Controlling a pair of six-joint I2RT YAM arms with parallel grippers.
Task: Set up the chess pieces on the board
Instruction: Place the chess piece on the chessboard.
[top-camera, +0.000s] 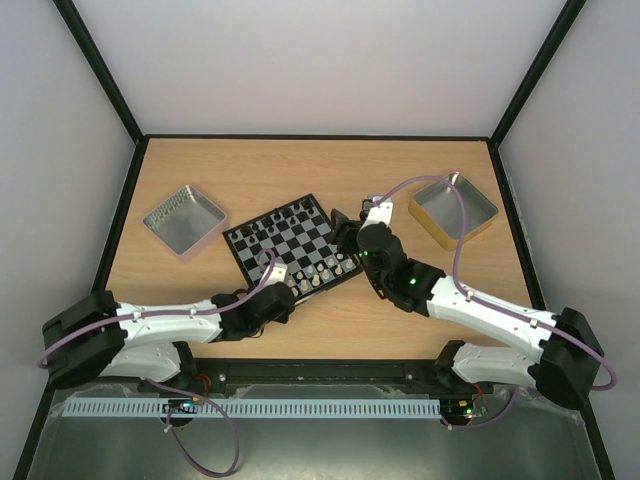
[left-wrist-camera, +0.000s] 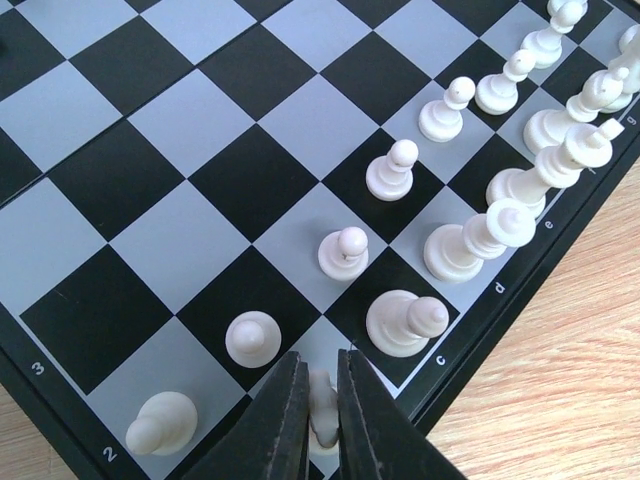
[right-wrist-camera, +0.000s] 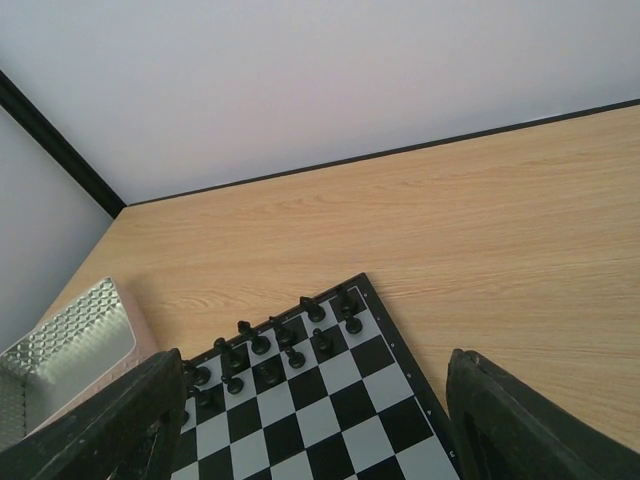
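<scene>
The board (top-camera: 292, 240) lies at mid-table, turned at an angle. Black pieces (top-camera: 268, 226) stand on its far side and cream-white pieces (top-camera: 325, 272) on its near side. My left gripper (top-camera: 285, 286) is at the board's near corner. In the left wrist view the left gripper (left-wrist-camera: 320, 400) is shut on a small cream-white piece (left-wrist-camera: 322, 408) over an edge square, beside a white piece (left-wrist-camera: 405, 322) on the board (left-wrist-camera: 250, 180). My right gripper (top-camera: 345, 232) hovers open and empty above the board's right side. The right wrist view shows its open fingers (right-wrist-camera: 120, 430) framing the board (right-wrist-camera: 345, 372) and the black pieces (right-wrist-camera: 270, 345).
A silver metal tray (top-camera: 185, 220) sits left of the board and shows in the right wrist view (right-wrist-camera: 60, 350). A gold metal tray (top-camera: 453, 208) sits at the right. Black-edged walls close the table at the back and sides.
</scene>
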